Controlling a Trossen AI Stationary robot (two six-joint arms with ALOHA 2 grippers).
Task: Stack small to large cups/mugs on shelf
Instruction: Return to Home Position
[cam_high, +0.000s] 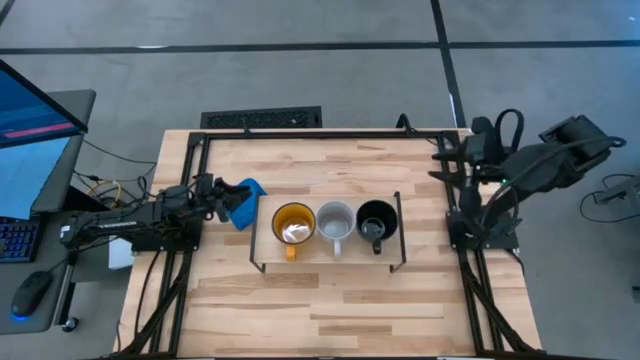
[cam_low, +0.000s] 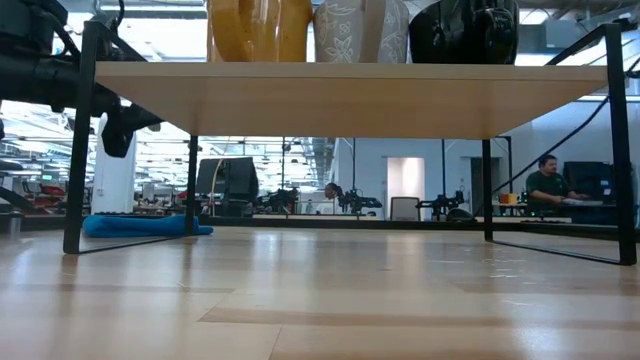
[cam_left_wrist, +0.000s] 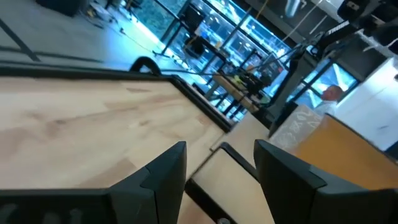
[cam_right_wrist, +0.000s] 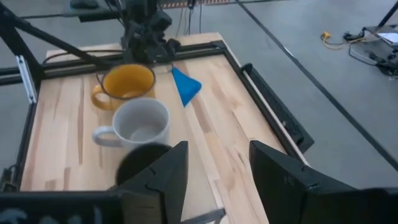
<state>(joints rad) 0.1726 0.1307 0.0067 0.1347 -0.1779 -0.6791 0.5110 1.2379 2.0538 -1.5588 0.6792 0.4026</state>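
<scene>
**Three mugs lined up on the shelf**

The shelf (cam_high: 322, 260) is a low light-wood board on thin black wire legs. It sits mid-table with its long side running left to right. All three mugs stand on it upright, mouths up, in a single row, side by side and close together, none nested.

- **Left:** the yellow-orange mug (cam_high: 293, 224), with a pale patch showing inside.
- **Middle:** the pale grey-white mug (cam_high: 335, 221). The low view shows a leaf pattern on its side.
- **Right:** the glossy black mug (cam_high: 377, 219), dark inside.

All three handles point the same way, toward the table's front edge. From table height, the mug bases rest flat on the board.
</scene>
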